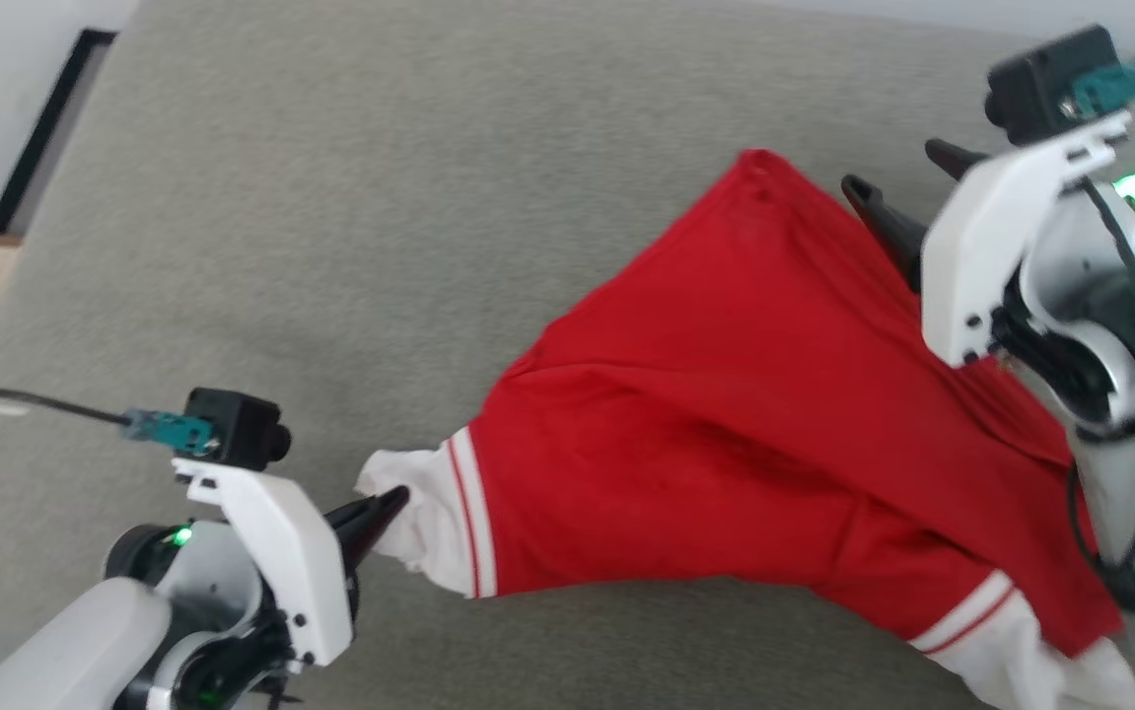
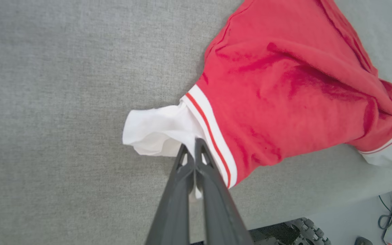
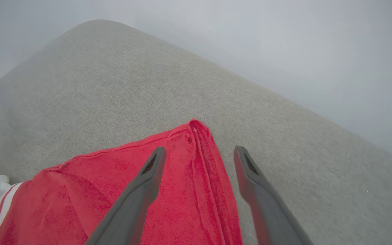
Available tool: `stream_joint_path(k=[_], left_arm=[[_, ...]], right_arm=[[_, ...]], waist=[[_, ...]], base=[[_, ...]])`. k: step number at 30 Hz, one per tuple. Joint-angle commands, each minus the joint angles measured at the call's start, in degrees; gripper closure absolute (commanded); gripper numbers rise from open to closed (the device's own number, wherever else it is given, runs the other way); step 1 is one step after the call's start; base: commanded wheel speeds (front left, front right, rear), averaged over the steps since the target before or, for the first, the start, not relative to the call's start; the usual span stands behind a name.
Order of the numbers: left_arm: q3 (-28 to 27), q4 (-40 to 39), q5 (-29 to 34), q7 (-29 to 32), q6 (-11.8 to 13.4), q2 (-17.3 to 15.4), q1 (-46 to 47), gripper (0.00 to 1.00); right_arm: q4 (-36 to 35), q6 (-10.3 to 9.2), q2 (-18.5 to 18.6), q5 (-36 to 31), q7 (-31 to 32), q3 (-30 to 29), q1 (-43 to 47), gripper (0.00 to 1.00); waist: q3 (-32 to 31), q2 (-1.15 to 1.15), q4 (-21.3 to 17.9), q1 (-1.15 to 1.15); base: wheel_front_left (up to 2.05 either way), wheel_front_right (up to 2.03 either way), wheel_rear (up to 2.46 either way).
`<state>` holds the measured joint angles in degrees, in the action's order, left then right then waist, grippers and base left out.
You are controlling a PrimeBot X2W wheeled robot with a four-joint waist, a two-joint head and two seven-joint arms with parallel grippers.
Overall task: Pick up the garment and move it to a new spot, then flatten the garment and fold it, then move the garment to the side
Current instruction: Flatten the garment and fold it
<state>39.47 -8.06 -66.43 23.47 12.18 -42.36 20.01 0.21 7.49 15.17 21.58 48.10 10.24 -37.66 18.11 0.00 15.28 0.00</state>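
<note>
Soft bright-red fabric garment (image 1: 725, 434) with white striped cuffs is spread on a grey woven cushion (image 1: 330, 197). One white cuff is pinched by the closed left gripper (image 2: 192, 146). The right gripper (image 3: 199, 149) is held wide open over the red corner. Dark cables (image 2: 383, 221) are seen off the cushion, right of the left fingers.

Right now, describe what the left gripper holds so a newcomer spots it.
A red garment lies on the grey cushion. Past the striped band at its left end is a crumpled white cuff. Unlike the other white cuff, the left gripper pinches it.
</note>
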Motion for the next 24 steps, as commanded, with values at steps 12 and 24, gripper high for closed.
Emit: stream_joint_path(k=[12, 24], left_arm=[[2.9, 4.3, 1.9, 1.0, -3.8, 5.5, 6.0, 1.00], [3.7, 8.9, 1.9, 0.2, -6.7, 8.4, 8.3, 1.00]], right_arm=[[25.3, 0.00, 4.6, -0.1, -2.4, 7.8, -12.6, 0.00], [44.5, 0.07, 5.8, 6.1, 7.7, 19.3, -13.2, 0.00]], waist=[[3.6, 0.00, 8.1, 0.00], [5.8, 0.00, 10.8, 0.00]], base=[[0.00, 0.00, 0.00], [0.00, 0.00, 0.00]])
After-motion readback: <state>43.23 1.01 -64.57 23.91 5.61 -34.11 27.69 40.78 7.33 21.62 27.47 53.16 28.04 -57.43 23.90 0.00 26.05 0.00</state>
